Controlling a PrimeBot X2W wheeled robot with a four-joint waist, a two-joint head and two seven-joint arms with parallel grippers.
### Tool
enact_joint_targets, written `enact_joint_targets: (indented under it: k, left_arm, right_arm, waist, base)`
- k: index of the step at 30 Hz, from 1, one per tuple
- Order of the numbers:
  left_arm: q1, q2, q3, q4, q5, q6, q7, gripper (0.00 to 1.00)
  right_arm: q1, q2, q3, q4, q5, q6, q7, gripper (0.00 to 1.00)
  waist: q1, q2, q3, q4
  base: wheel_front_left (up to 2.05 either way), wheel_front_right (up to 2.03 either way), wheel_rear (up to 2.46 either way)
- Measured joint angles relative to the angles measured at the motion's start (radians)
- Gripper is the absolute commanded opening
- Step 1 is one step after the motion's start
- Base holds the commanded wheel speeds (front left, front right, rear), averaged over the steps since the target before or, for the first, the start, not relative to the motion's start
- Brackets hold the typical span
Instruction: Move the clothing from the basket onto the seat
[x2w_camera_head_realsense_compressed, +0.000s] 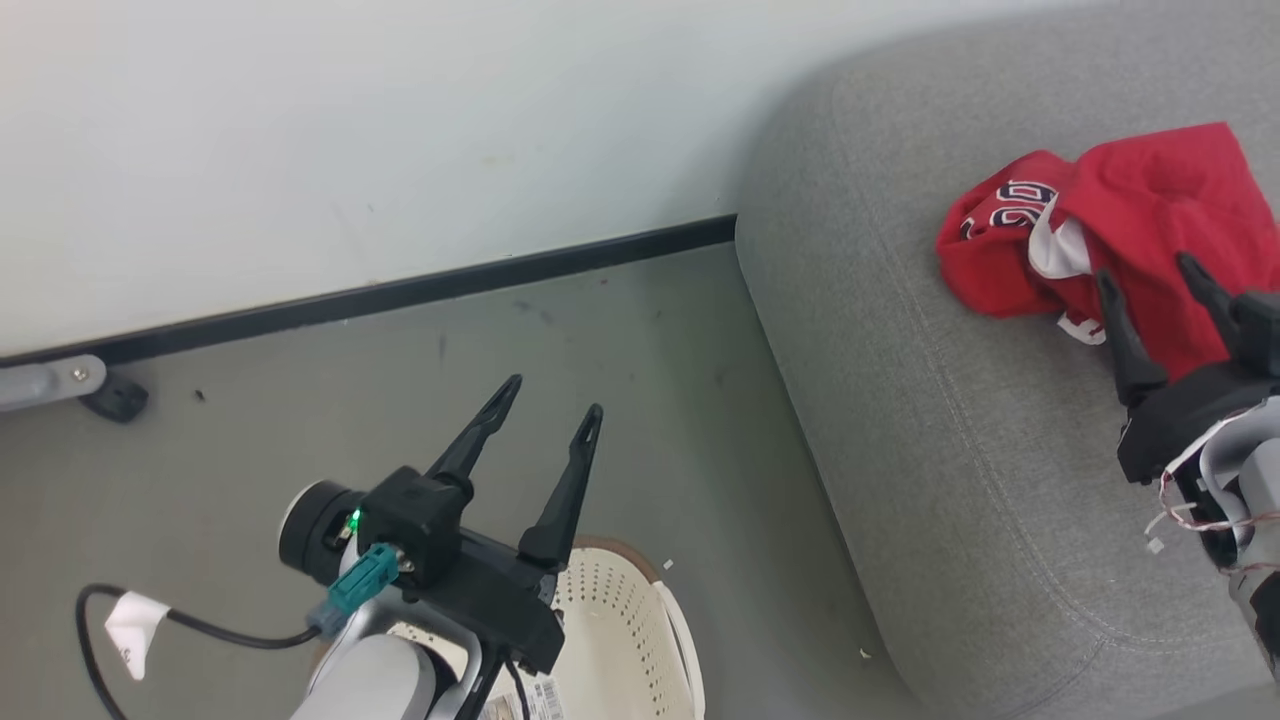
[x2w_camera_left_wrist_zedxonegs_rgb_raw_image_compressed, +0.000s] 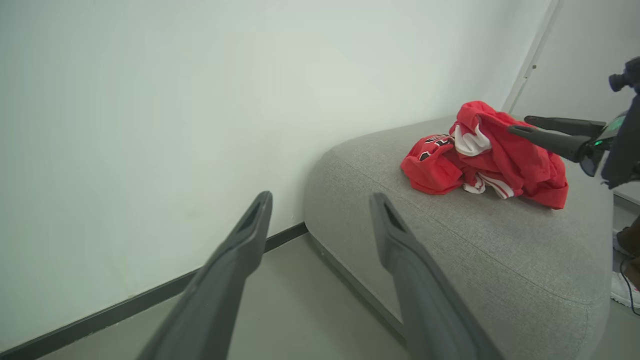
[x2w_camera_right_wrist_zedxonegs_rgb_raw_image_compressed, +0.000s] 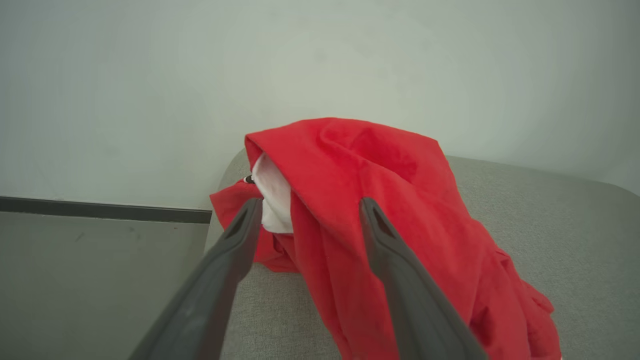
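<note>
**A:** How does the right gripper (x2w_camera_head_realsense_compressed: 1143, 268) stand?

**B:** Its two long dark fingers are spread wide and clamp nothing. The tips sit at the near side of the clothing (x2w_camera_head_realsense_compressed: 1165, 190). I cannot tell whether they touch the cloth.

**A:** And the left gripper (x2w_camera_head_realsense_compressed: 555, 395)?

**B:** It is also spread wide and empty, and it rises past the rim of the basket (x2w_camera_head_realsense_compressed: 625, 620) with bare floor (x2w_camera_head_realsense_compressed: 640, 340) behind it.

**A:** Counts?

**B:** Two grippers, one basket, one seat (x2w_camera_head_realsense_compressed: 950, 450) and one red heap. I cannot count the garments within the heap.

**A:** Materials?

**B:** The clothing is soft, crumpled red fabric with white patches and dark numerals, and it lies on the seat near a rounded corner. The seat is grey woven upholstery with stitched seams. The basket is cream plastic dotted with small round holes, with a brown rim.
</note>
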Motion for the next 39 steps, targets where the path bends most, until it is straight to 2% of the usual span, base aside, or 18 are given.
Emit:
enact_joint_targets:
  k: [13,18,24,29,39]
  left_arm:
    - [0.14,-0.004,0.105,0.061,-0.06,0.063,-0.091,1.0]
    - [0.195,0.027,0.16,0.08,-0.06,0.087,-0.107,1.0]
    - [0.277,0.058,0.242,0.108,-0.062,0.104,-0.117,1.0]
    - [0.33,0.057,0.293,0.121,-0.062,0.105,-0.126,1.0]
    - [0.443,0.049,0.36,0.102,-0.058,0.113,-0.133,1.0]
  right_arm:
    - [0.235,0.033,-0.038,-0.195,0.002,-0.056,0.0,1.0]
    - [0.293,0.051,-0.046,-0.285,-0.001,-0.08,0.0,1.0]
    - [0.37,0.079,-0.048,-0.396,-0.015,-0.114,-0.001,1.0]
    - [0.464,0.102,-0.048,-0.48,-0.033,-0.154,-0.007,1.0]
    - [0.631,0.168,-0.037,-0.606,-0.038,-0.189,-0.007,1.0]
  waist:
    - [-0.0001,-0.0001,-0.116,0.038]
    - [-0.0001,0.0,-0.153,0.066]
    - [-0.0001,-0.0001,-0.2,0.097]
    - [-0.0001,-0.0001,-0.236,0.121]
    - [-0.0001,-0.0001,-0.298,0.158]
  base:
    - [0.0,0.0,0.0]
    - [0.0,0.0,0.0]
    - [0.0,0.0,0.0]
    - [0.0,0.0,0.0]
    - [0.0,0.0,0.0]
